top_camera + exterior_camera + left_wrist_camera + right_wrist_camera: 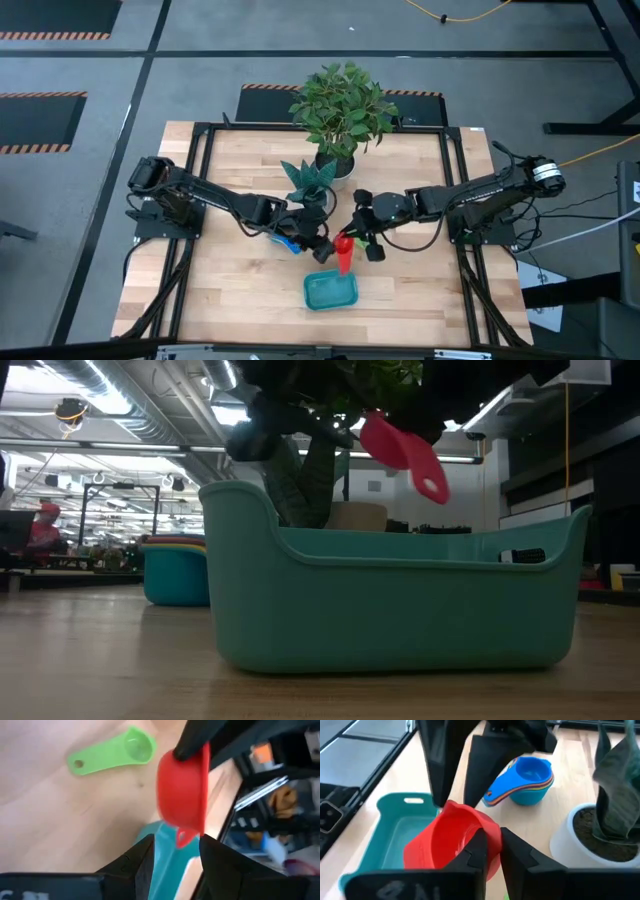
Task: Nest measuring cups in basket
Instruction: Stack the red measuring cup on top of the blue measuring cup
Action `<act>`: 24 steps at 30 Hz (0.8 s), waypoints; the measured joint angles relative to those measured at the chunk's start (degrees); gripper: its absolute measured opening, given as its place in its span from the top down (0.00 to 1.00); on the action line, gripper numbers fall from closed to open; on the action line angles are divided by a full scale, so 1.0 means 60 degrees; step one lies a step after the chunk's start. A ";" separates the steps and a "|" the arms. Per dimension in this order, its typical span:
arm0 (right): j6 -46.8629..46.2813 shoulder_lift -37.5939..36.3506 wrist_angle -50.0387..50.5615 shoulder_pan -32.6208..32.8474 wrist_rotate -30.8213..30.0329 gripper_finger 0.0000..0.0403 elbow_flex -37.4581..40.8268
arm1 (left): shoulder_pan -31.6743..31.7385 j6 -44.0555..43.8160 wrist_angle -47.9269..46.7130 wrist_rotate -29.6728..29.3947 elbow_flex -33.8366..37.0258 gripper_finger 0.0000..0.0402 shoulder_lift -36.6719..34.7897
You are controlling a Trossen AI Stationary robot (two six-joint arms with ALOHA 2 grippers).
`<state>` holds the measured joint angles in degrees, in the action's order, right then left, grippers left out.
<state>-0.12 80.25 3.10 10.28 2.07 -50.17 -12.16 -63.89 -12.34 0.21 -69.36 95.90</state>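
Right wrist view shows you the right gripper (490,851) nearly closed, pinching the red cup's (451,841) rim above the basket (400,827). Left gripper (318,246) hangs alongside, released. This view shows 1 nested stack (525,780).

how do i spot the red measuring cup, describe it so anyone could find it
Find the teal basket near the front middle of the wooden table. Just behind it the right gripper holds the red cup in the air. It is the only red cup, apart from the blue-topped stack and the lone green cup.
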 joint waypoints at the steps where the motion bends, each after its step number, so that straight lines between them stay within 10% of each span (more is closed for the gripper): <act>1: -0.0113 0.0000 -0.0061 0.0000 0.0046 0.90 0.0002 | -0.0025 0.0119 -0.0311 -0.0069 -0.0007 0.63 -0.0114; 11: -0.0416 0.0210 -0.0696 0.0004 0.0108 0.91 -0.0500 | -0.1090 0.0371 -0.4244 -0.1643 0.0000 0.63 -0.2304; 24: 0.1373 0.3942 0.1530 -0.0300 0.0181 0.91 -0.5417 | -0.4099 -0.0426 -0.4864 -0.3803 0.1165 0.63 -0.3181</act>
<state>8.12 103.90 12.28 8.49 3.16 -82.68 -36.75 -66.44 -41.53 -22.61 -62.37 76.82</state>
